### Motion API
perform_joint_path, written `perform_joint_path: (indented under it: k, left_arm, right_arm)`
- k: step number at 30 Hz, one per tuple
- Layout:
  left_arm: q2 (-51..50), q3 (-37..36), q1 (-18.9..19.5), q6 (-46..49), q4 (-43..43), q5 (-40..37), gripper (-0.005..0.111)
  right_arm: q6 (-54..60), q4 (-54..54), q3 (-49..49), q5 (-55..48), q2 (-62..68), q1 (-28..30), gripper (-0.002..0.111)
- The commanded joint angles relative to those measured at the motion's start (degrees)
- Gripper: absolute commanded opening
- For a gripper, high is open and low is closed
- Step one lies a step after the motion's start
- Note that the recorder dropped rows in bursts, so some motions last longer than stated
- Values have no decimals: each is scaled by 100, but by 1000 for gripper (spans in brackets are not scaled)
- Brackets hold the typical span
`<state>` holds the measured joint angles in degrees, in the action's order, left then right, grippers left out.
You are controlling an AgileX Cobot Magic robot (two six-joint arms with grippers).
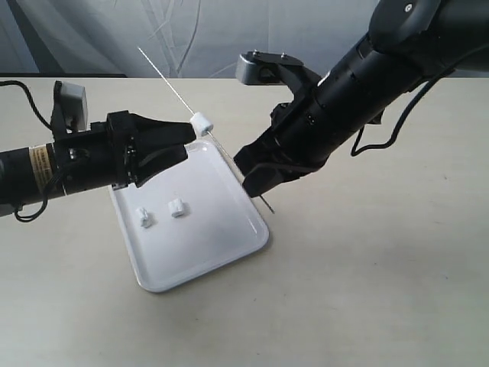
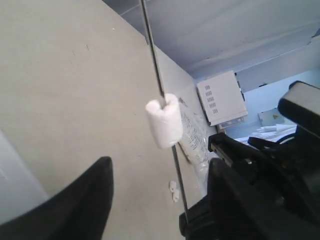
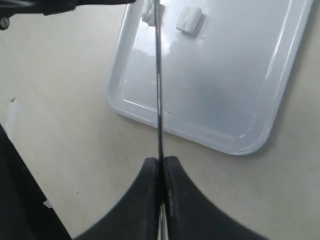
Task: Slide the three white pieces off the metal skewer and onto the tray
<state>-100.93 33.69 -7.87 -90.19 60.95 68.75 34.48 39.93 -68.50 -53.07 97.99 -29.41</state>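
Right gripper [image 3: 161, 162] is clamping the skewer [image 1: 172, 84] near its lower end, jaws closed tight on the rod, holding it tilted over the tray [image 1: 221, 245]. Left gripper [image 1: 179, 141] is standing with jaws spread wide, gripping nothing. One piece [image 2: 164, 120] is sitting on the skewer just beyond the left fingertips. Two are lying on the tray, near each other but apart: left piece [image 1: 143, 217] and right piece [image 1: 176, 207].

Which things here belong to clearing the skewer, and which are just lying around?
Job: metal skewer; white piece threaded on it; two pieces on the tray; left pincer; right pincer.
Lying about: vented white box; grey backdrop.
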Motion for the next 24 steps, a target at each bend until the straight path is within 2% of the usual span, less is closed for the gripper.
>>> perform_joint_path:
  k: [1, 18, 24]
  left_arm:
    - [46, 9, 20, -104, -383, 121, 55]
    - [46, 64, 20, -165, -396, 121, 52]
    - [46, 64, -153, -209, -463, 121, 48]
  right_arm:
    - [43, 193, 19, -53, -34, -47, -1]
    - [178, 300, 19, -156, -34, -203, -1]
    - [178, 311, 19, -156, -34, -203, -1]
